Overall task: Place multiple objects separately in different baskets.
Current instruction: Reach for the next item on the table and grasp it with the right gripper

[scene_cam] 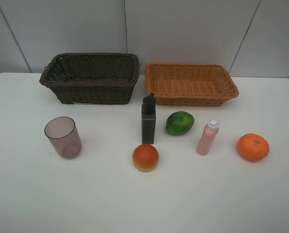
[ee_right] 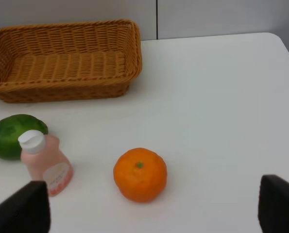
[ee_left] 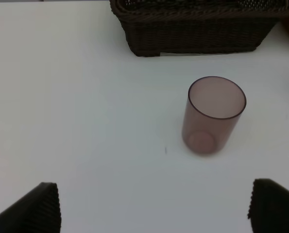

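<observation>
I'm judging that the sorting is only just beginning: all six objects are sitting on the white table (scene_cam: 144, 204), and neither basket is holding anything.

On the left, the left gripper (ee_left: 156, 208) is hovering above the table with its jaws spread as wide as they go, gripping nothing. The mauve cup (scene_cam: 63, 137) is standing upright ahead of it, with the dark brown basket (scene_cam: 95, 92) beyond. That arm's next move is probably calling for a descent around the cup wall and a gentle squeeze, since the plastic is looking thin.

In the middle, the grey bottle (scene_cam: 148, 124) is standing upright, the red-orange fruit (scene_cam: 145, 157) is resting in front of it, and the green fruit (scene_cam: 179, 123) is lying just beside it.

Further right, the pink bottle (scene_cam: 207, 138) is standing between the green fruit and the orange (scene_cam: 253, 147). The right gripper (ee_right: 151, 208) is hanging nearly fully open, holding nothing, with the orange lying ahead of it and the tan basket (scene_cam: 190, 100) behind. I'm guessing it is lining up on the orange, which needs a centred grip because it could roll.
</observation>
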You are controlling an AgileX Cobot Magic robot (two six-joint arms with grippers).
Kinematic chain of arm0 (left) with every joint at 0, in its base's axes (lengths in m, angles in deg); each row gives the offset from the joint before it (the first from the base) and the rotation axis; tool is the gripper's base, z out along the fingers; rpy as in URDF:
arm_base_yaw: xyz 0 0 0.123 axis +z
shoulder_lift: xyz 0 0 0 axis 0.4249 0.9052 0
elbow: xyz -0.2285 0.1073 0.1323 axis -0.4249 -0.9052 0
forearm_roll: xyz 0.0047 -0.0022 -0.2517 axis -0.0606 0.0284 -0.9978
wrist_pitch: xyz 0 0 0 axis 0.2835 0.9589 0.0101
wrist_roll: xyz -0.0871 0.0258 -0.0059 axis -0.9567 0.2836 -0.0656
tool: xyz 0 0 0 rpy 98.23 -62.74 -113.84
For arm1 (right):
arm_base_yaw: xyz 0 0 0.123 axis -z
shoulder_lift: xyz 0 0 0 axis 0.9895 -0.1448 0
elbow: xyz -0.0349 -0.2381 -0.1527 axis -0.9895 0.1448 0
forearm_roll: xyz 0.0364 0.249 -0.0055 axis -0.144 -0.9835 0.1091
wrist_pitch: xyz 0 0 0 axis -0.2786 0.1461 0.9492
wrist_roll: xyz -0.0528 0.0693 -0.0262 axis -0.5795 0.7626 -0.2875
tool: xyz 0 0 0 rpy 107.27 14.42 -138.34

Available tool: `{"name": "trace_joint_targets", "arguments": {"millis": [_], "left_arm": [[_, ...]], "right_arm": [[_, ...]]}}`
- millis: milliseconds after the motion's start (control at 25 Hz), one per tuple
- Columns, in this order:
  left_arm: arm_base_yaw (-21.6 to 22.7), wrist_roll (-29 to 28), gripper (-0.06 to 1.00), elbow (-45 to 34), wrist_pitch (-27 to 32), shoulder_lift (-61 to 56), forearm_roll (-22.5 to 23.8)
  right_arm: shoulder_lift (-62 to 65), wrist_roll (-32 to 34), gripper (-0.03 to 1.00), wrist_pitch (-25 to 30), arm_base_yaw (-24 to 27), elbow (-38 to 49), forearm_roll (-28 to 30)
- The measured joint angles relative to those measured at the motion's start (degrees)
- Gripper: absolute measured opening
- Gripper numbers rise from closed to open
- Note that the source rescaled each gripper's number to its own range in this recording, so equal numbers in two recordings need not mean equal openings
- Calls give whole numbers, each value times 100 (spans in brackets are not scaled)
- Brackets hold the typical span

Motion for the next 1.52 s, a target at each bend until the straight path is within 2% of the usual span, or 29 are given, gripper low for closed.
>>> {"name": "trace_joint_targets", "arguments": {"millis": [680, 960, 1120, 1160, 1320, 1520], "left_arm": [[0, 0, 100, 0, 0, 0, 0], [0, 0, 100, 0, 0, 0, 0], [0, 0, 100, 0, 0, 0, 0], [0, 0, 100, 0, 0, 0, 0], [0, 0, 100, 0, 0, 0, 0], [0, 0, 100, 0, 0, 0, 0]], "right_arm": [[-46, 0, 90, 0, -15, 0, 0], [-1722, 0, 90, -70, -15, -480, 0], [-2694, 0, 90, -520, -15, -749, 0], [-3110, 0, 90, -880, -15, -803, 0], [-3757, 0, 90, -1632, -15, -831, 0], [-4500, 0, 90, -2221, -15, -831, 0]]}}
